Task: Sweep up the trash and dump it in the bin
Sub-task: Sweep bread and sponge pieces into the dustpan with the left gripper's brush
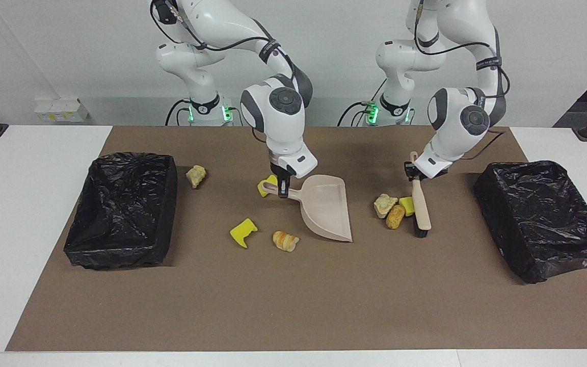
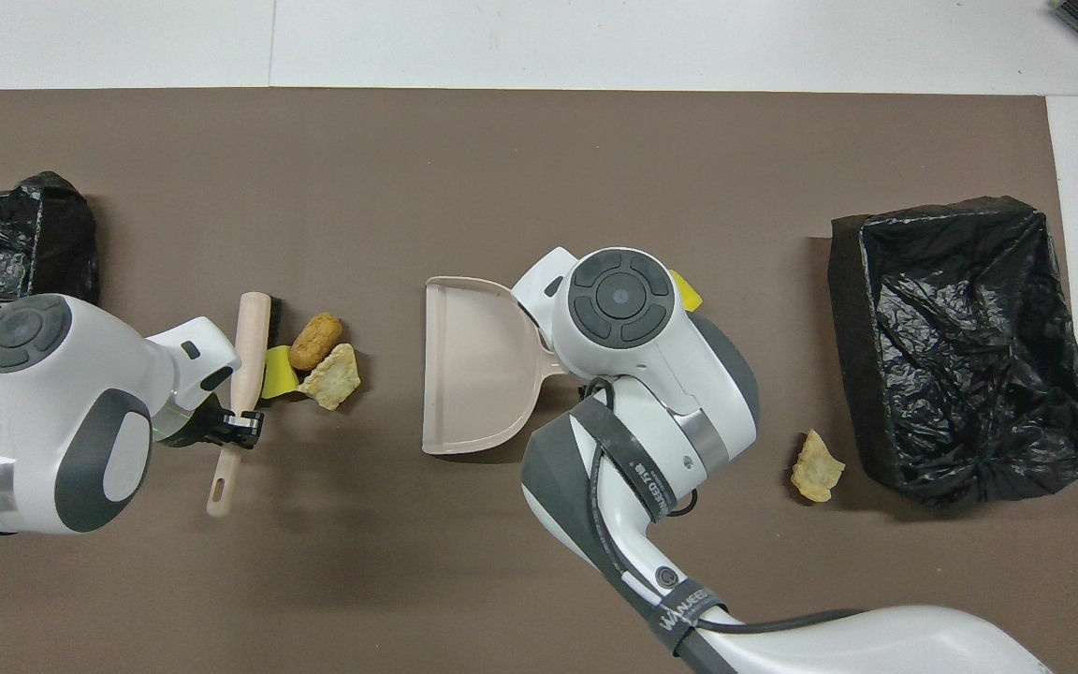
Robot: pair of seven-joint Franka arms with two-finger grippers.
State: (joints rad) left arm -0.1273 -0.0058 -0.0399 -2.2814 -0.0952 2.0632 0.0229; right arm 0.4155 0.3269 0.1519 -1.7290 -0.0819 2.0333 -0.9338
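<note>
Left gripper [image 1: 415,173] clamped on brush [image 1: 420,208] handle, bristles against three scraps [image 1: 394,209]. Right gripper [image 1: 283,187] clamped on dustpan [image 1: 325,209] handle, pan mouth at three o'clock facing scraps in facing view. Other scraps [image 1: 285,240] strewn at nine o'clock from pan.

The right tool [image 1: 283,189] grips the dustpan [image 1: 326,206] by its handle at mid-table [image 1: 28,168]; one scrap [image 1: 267,184] lies under the right arm, two more [image 1: 243,232] [image 1: 285,240] lie just beside the pan. The left tool [image 1: 411,173] grips the brush [image 1: 420,205], its head against a cluster of three scraps [image 1: 394,210]. A seventh scrap [image 1: 196,176] lies near the bin [image 1: 123,209] at the right arm's end; another bin [image 1: 543,219] sits at the left arm's end
</note>
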